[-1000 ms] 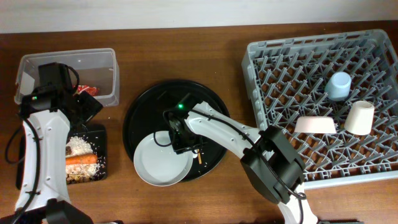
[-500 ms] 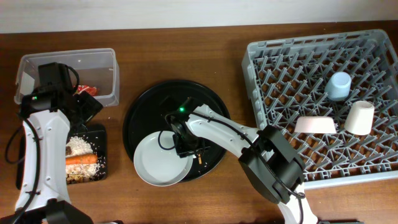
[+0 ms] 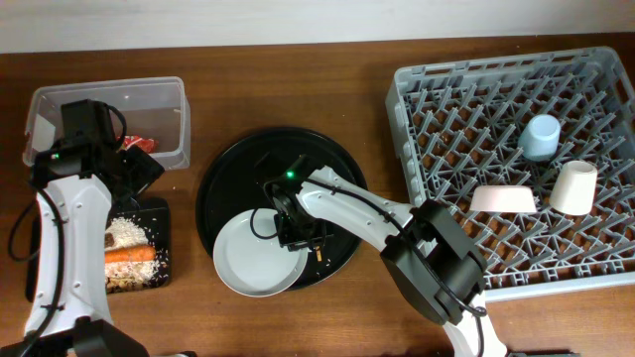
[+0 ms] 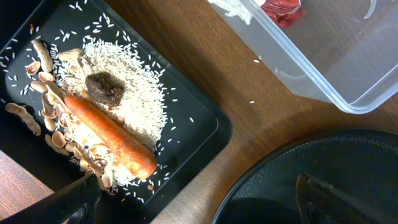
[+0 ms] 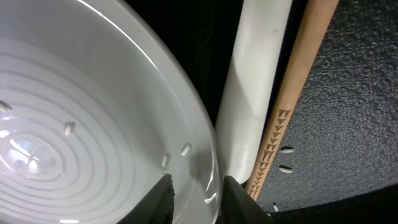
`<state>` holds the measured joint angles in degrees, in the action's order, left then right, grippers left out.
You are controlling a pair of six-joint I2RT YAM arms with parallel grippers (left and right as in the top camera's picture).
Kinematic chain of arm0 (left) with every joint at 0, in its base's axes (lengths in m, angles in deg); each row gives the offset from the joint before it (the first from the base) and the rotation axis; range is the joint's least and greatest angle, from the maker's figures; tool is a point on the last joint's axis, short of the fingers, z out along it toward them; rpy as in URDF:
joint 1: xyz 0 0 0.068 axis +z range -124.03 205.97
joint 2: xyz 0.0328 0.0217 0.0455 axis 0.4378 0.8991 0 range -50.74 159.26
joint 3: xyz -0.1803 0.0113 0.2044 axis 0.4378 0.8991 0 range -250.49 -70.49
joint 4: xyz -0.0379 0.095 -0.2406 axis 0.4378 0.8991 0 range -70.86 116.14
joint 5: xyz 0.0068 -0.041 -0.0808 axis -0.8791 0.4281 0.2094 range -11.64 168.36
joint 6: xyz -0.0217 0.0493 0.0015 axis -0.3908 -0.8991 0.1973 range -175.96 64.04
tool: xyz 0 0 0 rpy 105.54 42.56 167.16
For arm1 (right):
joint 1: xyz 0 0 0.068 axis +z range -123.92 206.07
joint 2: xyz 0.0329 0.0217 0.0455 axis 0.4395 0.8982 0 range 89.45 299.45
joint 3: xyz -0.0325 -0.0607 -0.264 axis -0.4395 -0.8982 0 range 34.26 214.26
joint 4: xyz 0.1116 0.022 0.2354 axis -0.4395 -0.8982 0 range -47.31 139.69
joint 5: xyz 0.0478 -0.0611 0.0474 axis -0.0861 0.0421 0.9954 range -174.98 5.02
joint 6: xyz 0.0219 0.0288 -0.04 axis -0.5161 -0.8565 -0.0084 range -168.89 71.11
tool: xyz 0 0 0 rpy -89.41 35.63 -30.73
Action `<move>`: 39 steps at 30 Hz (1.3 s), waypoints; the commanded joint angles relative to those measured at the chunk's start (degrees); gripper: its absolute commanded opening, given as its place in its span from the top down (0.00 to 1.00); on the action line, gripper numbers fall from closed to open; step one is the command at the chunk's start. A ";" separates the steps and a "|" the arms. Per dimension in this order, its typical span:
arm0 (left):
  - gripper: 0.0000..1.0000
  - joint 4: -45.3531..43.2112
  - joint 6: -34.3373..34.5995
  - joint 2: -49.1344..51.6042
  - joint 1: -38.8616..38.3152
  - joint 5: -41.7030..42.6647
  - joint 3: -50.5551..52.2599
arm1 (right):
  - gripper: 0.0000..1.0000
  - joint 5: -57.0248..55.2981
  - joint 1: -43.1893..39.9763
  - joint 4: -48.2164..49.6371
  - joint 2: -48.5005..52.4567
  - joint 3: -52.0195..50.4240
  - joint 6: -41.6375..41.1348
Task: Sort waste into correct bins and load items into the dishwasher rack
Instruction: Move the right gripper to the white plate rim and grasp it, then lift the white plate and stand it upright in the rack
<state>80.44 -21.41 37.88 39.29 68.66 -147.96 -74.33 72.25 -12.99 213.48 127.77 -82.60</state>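
Looking through the right wrist camera gives what overhead hides — the right gripper (image 5: 197, 190) narrowly parted astride the rim of the white round plate (image 5: 74, 112), grip unclear, beside a white fork (image 5: 256, 81) and wooden chopstick (image 5: 296, 93). That plate lies on the large round black tray (image 3: 253, 159), brown wooden table (image 3: 298, 79) beneath — the left gripper (image 4: 198, 180) gapes empty near white rice (image 4: 134, 99).

Left arm up from 7 o'clock, left gripper (image 4: 205, 200) aimed 4 o'clock, fingers spread wide. Right arm stretched toward 10 o'clock, right gripper (image 5: 198, 196) closing around white plate (image 5: 74, 124) rim.
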 commanded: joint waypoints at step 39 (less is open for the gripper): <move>0.01 0.04 0.61 0.09 0.24 -0.24 -0.37 | 0.96 0.24 -20.92 -8.02 -17.27 7.48 9.94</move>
<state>80.44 -21.41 37.88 39.29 68.66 -147.96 -73.52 55.66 -19.83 201.13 132.39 -76.72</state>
